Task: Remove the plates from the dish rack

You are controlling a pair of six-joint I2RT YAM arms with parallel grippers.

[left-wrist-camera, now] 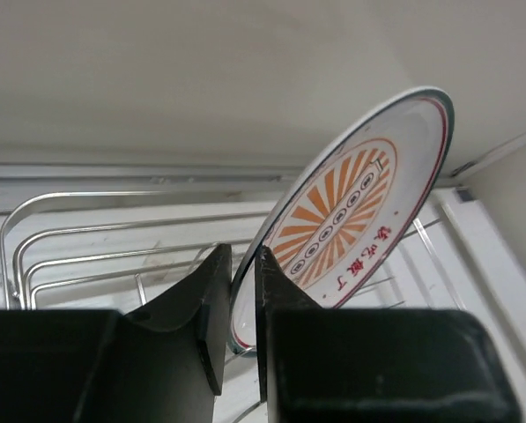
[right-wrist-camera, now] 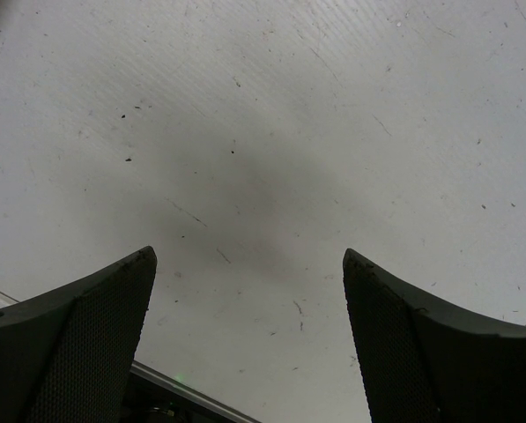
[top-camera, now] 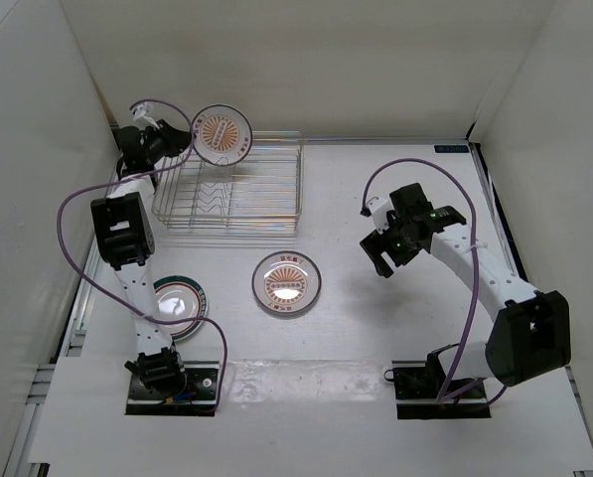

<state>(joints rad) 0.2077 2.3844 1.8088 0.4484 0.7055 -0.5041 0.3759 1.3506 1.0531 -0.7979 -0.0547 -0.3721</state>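
My left gripper [top-camera: 184, 140] is shut on the rim of a sunburst plate [top-camera: 222, 134] and holds it upright over the far left of the wire dish rack [top-camera: 266, 199]. In the left wrist view the plate [left-wrist-camera: 351, 220] is tilted, its lower rim pinched at my gripper [left-wrist-camera: 242, 264], above the rack wires [left-wrist-camera: 86, 256]. A second sunburst plate [top-camera: 287, 282] lies flat on the table in front of the rack. A green-rimmed plate [top-camera: 180, 303] with red rings lies near the left arm's base. My right gripper [top-camera: 383, 253] is open and empty over bare table [right-wrist-camera: 245, 159].
White walls close in the table on the left, back and right. The left arm's purple cable [top-camera: 77, 258] loops along the left side. The right arm's cable [top-camera: 395, 169] arcs over the right half.
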